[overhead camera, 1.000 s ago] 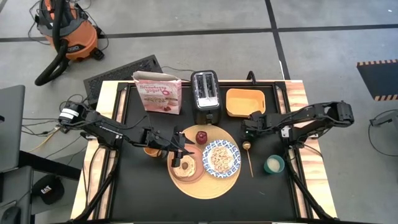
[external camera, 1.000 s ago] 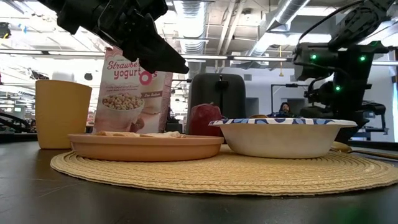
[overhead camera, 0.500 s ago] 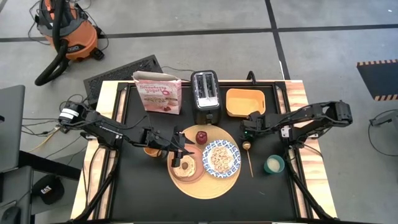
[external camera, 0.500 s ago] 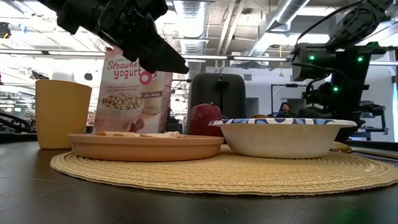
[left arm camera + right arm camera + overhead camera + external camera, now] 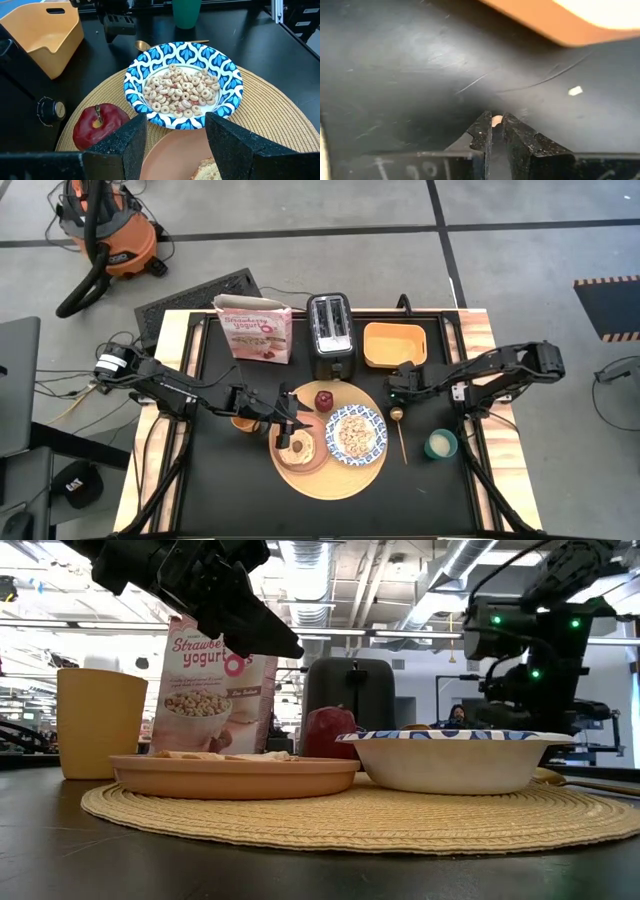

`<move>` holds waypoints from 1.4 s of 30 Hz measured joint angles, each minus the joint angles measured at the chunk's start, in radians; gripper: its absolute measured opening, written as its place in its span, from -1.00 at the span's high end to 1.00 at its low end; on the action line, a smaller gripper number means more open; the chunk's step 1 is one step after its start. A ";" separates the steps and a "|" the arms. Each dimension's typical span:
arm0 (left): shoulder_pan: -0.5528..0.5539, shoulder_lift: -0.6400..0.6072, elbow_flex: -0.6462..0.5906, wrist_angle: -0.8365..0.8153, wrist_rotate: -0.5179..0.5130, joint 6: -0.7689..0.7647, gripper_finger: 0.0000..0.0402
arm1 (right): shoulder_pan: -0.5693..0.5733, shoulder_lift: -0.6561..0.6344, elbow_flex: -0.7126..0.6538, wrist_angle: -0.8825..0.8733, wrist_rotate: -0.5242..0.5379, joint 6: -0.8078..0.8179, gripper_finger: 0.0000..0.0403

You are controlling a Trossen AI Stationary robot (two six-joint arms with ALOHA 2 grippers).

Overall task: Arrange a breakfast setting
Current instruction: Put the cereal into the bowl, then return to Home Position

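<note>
Spoon [image 5: 398, 432] lying placed beside the board [image 5: 330, 470] as the right gripper [image 5: 397, 383], jaws nearly closed, is pulling away

Both arms are showing up matte black from above, slim jointed links running in from the table's sides. The left arm [image 5: 170, 388] is carrying a pale cylindrical part near its base, with dark cables trailing off it. The right arm [image 5: 500, 368] is wearing a small white patch midway along its links. At table height, green indicator lights are glowing on that dark body. The left gripper's fingers [image 5: 121, 147] are looking blocky, black, rough-grained; the right gripper's fingers [image 5: 482, 132] are showing the same speckled black.
</note>
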 joint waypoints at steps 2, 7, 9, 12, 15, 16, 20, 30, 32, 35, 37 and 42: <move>0.000 0.000 0.000 0.000 0.000 0.000 0.07 | 0.007 0.000 0.014 -0.020 0.008 0.000 0.65; 0.000 0.000 0.000 0.000 0.000 0.000 0.07 | 0.045 -0.001 0.058 -0.059 0.023 0.003 0.65; 0.000 0.000 0.000 0.000 0.000 0.000 0.07 | 0.066 -0.001 0.080 -0.061 0.023 0.003 0.65; 0.000 0.000 0.000 0.000 0.000 0.000 0.07 | 0.110 -0.002 0.125 -0.059 0.027 0.000 0.65; 0.000 0.000 0.000 0.000 0.000 0.000 0.07 | 0.167 -0.002 0.170 -0.025 0.029 -0.025 0.65; 0.000 0.000 0.000 0.000 0.000 0.000 0.07 | 0.190 -0.002 0.184 0.001 0.029 -0.043 0.65; 0.000 0.000 0.000 0.001 0.000 0.000 0.07 | 0.281 -0.003 0.205 0.200 0.025 -0.166 0.65; 0.000 0.000 0.000 0.005 0.000 0.000 0.07 | 0.376 0.110 0.206 0.467 -0.131 -0.289 0.65; 0.000 0.000 0.000 0.005 0.001 0.000 0.07 | 0.376 0.140 0.206 0.471 -0.162 -0.264 0.61; 0.000 0.000 0.000 0.008 0.001 -0.001 0.07 | 0.367 0.165 0.206 0.486 -0.210 -0.258 0.47; 0.000 0.000 0.000 0.008 0.001 -0.002 0.07 | 0.357 0.173 0.206 0.481 -0.237 -0.267 0.33; 0.000 -0.001 0.004 0.015 0.001 -0.002 0.07 | 0.302 0.125 0.206 0.477 -0.398 -0.340 0.00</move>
